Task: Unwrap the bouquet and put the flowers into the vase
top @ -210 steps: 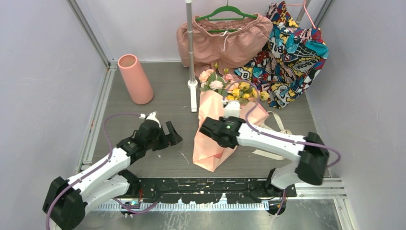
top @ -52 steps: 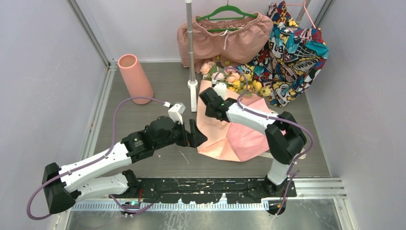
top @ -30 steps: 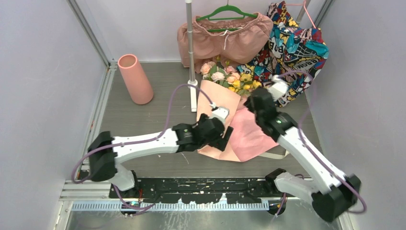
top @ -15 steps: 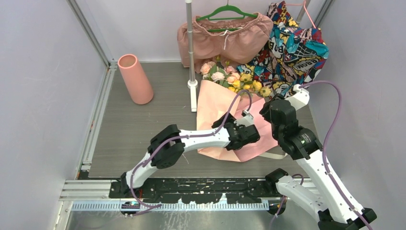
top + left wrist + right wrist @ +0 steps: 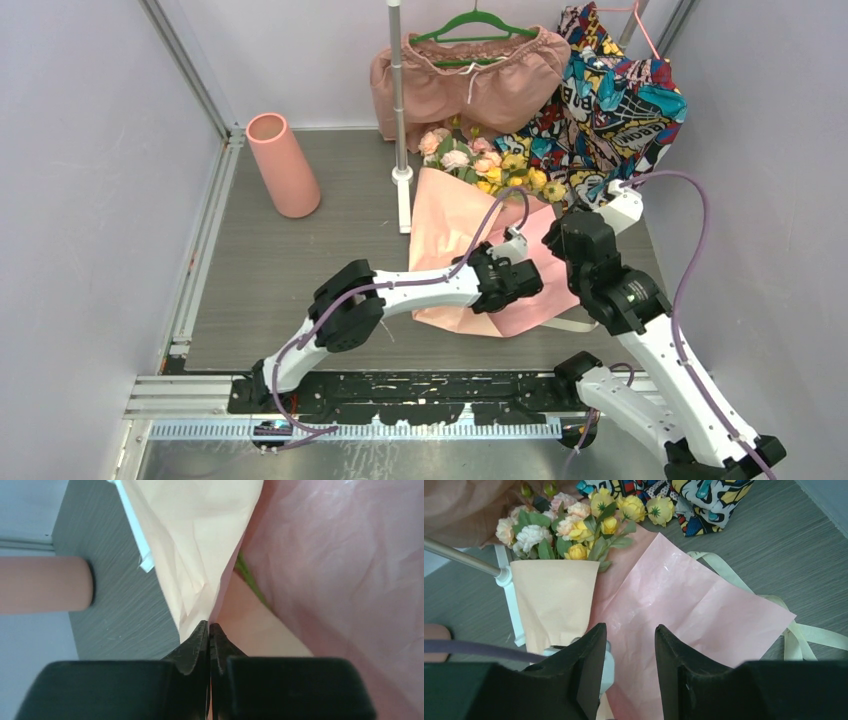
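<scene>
Two grippers: the left gripper (image 5: 208, 627) is pressed together, pinching the side edge of the peach paper; the right gripper (image 5: 629, 630) hangs spread above the sheet (image 5: 684, 610), gripping nothing. One bouquet (image 5: 465, 205) lies right of the one vase (image 5: 283, 165), well apart, long axis near-to-far, flowers (image 5: 480, 165) pointing rearward.

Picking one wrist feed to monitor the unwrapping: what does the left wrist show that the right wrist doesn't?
Only left wrist: the left gripper shut on the side edge of the peach paper. Only right wrist: the flowers, the ribbon, and the open right gripper. Both: the peach paper and the pink sheet.
</scene>
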